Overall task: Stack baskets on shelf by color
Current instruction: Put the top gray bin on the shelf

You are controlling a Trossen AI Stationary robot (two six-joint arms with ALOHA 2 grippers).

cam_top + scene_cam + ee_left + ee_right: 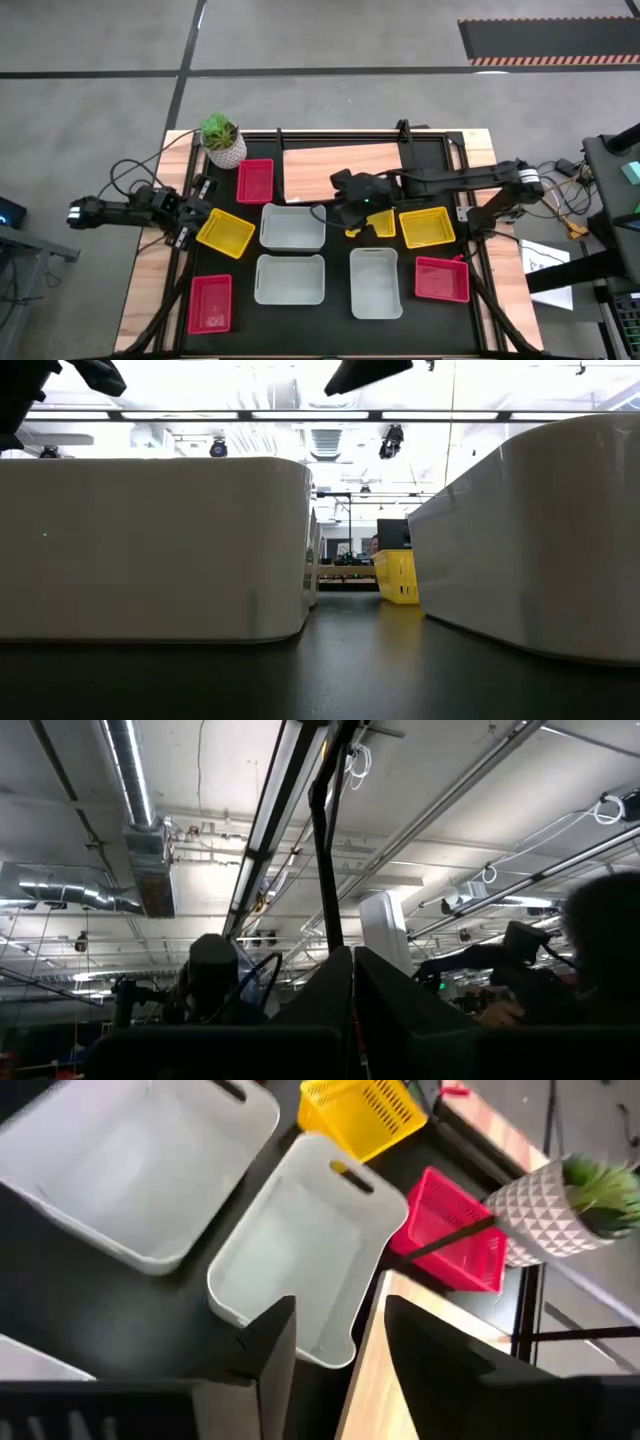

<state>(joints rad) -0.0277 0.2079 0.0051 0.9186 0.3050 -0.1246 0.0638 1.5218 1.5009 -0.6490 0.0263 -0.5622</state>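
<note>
On the black mat of the worktop [340, 330], you are looking at baskets that are all lying apart, none stacked and none on the shelf [330, 170], so the sorting is barely getting started. That wooden board is sitting bare at the back of the mat, just beside the potted plant [222, 140].

You are seeing three red baskets: one [255, 181] just left of the board, one [211, 303] at the front left, one [441, 279] at the front right. Three white baskets are sitting in the middle: one [292, 227] just in front of the board, one [289, 279] nearer the front, one [376, 283] to its right. Yellow ones are showing at the left [226, 233], at the right [427, 226], and a third [376, 222] partly hidden under your right arm.

Your right tool [335, 1345] is hovering over the front edge of the board, near the white basket beside it; its fingers are standing parted with nothing between them. Your left tool [190, 222] is waiting at the left edge of the mat, touching or just beside the left yellow basket, fingers closed and seemingly holding nothing.

By my judgement, all nine baskets are waiting to be moved, and three colour piles are waiting to be built.
</note>
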